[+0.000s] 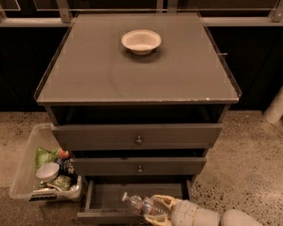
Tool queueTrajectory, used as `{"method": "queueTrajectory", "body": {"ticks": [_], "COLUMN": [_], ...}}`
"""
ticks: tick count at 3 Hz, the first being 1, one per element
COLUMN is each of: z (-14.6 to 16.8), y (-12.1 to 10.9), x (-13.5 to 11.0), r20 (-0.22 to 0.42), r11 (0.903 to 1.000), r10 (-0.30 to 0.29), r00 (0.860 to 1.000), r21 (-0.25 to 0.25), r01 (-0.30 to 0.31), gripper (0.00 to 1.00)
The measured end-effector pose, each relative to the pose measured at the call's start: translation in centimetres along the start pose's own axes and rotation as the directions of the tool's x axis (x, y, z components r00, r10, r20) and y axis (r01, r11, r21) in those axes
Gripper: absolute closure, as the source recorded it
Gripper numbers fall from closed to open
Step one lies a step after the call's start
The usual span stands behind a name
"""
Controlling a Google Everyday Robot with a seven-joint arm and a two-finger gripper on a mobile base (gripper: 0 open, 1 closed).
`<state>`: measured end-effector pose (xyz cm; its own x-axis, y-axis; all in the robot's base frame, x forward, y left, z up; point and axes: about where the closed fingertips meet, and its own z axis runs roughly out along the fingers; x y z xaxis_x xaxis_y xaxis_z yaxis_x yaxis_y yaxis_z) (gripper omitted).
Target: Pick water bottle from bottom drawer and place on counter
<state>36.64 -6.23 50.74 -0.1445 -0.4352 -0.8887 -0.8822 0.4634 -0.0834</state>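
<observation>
The water bottle [137,203] is held tilted above the open bottom drawer [106,197], with its white cap pointing to the upper left. My gripper [156,208] rises out of the drawer at the lower right. Its cream fingers [165,200] sit on either side of the bottle's body and hold it. The grey counter [131,76] is the cabinet top above, with a white bowl [141,40] near its back.
The top drawer [138,136] and the middle drawer [139,166] stick out slightly above the bottom one. A clear bin [26,173] with snack packets and a cup stands on the speckled floor at the left. A white post [279,102] is at the right.
</observation>
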Motion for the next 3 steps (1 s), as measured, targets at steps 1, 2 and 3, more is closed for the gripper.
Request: {"method": "queueTrajectory", "body": {"ticks": [1,2,3], "z": [-4.67,-4.61,-5.54], "y": [-1.12,-1.09,-1.69], "x": [-7.78,-7.74,-8.6], "r20": [-0.011,-0.01,0.005], "r11": [0.987,0.9873,0.9787], "r10": [-0.156,-0.155,-0.205], "r00": [0.988,0.988,0.979], "r21": [0.035,0.034,-0.005], "r01": [0.157,0.155,0.205], "gripper": [1.0,1.0,1.0]}}
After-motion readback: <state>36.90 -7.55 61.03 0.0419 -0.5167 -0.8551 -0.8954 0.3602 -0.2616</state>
